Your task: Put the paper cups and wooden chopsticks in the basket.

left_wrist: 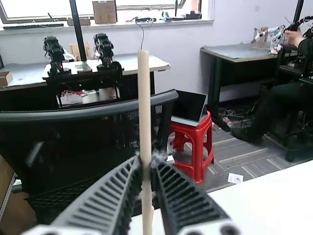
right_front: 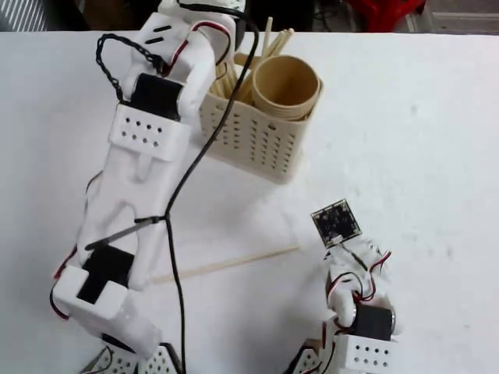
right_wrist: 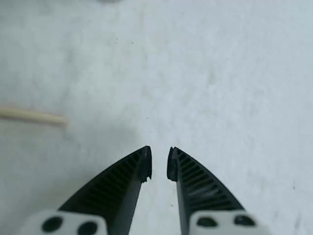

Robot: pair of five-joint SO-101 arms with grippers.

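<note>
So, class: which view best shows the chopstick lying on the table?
The high view: the loose chopstick lies there along its whole length. The right wrist view catches just its tip. The left wrist view faces the room instead.

One basket [right_front: 257, 140], one cup stack [right_front: 285, 84], one held chopstick [left_wrist: 143, 122], one loose chopstick [right_front: 234, 262], more basketed.

Bright, even light washes out the white table [right_front: 437, 140], leaving only faint, soft shadows. Daylight glares through the window [left_wrist: 29, 7] in the room behind.
</note>
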